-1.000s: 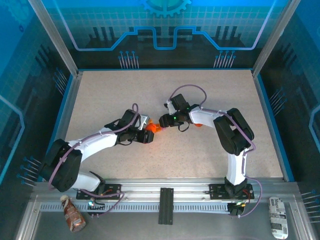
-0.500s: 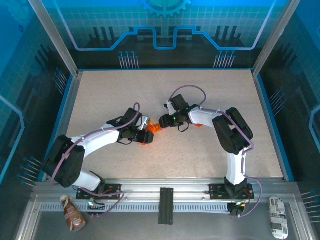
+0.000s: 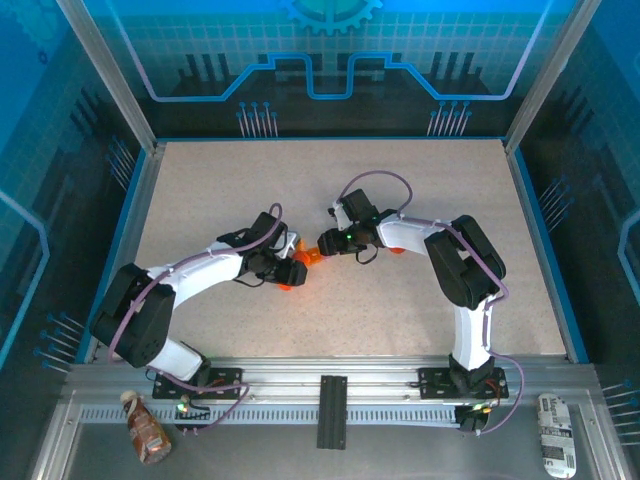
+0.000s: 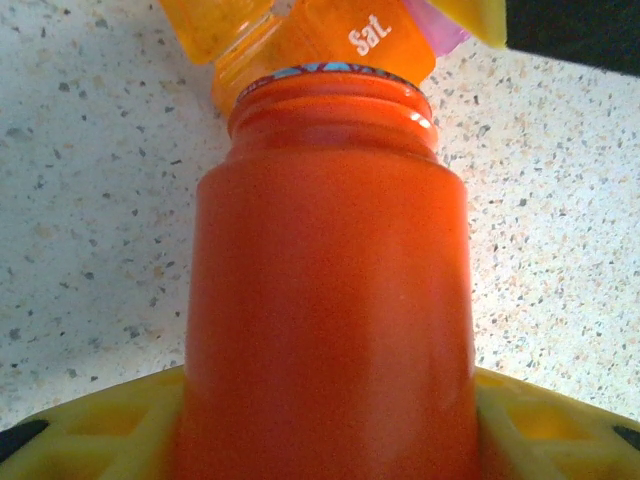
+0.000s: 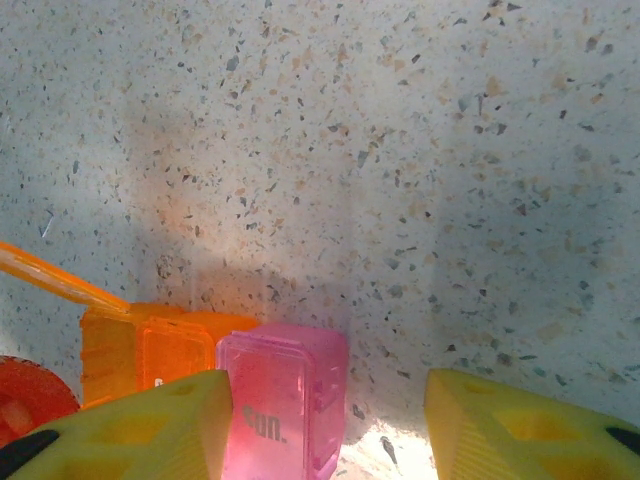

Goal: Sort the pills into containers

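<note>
Two hands: left hand (image 4: 325, 430) clamps the orange bottle (image 4: 330, 280); right hand (image 5: 328, 405) stands apart astride the containers (image 5: 285, 400), judged light, rigid, slick; grip across the narrow sides.

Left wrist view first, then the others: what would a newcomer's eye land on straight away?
A large orange bottle, clamped between the yellow left fingers, fills the left wrist view, its neck pointing at the pill box by the compartment marked Sat. In the right wrist view the box's pink end sits between the yellow right fingers, close to one finger with a gap to the other.
</note>
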{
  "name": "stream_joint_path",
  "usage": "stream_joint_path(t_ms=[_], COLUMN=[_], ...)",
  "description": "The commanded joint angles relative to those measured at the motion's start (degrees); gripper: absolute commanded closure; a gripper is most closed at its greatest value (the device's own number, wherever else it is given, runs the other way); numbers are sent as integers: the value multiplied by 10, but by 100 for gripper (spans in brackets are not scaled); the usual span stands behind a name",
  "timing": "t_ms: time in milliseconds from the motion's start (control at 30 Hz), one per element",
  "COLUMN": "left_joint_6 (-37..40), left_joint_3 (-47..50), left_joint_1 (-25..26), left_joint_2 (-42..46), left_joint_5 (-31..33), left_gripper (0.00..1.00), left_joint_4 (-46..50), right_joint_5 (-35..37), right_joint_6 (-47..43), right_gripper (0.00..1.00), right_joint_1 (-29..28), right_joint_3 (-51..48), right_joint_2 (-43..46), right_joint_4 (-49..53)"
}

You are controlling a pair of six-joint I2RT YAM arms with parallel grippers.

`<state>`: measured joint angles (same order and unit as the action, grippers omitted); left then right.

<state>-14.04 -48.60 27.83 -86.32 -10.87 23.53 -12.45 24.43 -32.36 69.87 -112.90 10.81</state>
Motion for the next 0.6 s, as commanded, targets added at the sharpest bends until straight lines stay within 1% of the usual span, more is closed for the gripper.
stream_joint_path(t_ms=[0, 567], left_joint_6=[1, 21], left_joint_3=[-23, -76], left_joint_1=[-6, -14], left_joint_2=[-5, -34], left_joint_5=[6, -17], left_gripper=[100, 100], left_joint_4=[25, 78], right_joint_5=[4, 6], right_joint_6=[5, 11], right_gripper=[46, 46], right_joint_1=[-9, -12], right_joint_3=[4, 3], right_joint_2=[-10, -13], right_joint_4=[-8, -11])
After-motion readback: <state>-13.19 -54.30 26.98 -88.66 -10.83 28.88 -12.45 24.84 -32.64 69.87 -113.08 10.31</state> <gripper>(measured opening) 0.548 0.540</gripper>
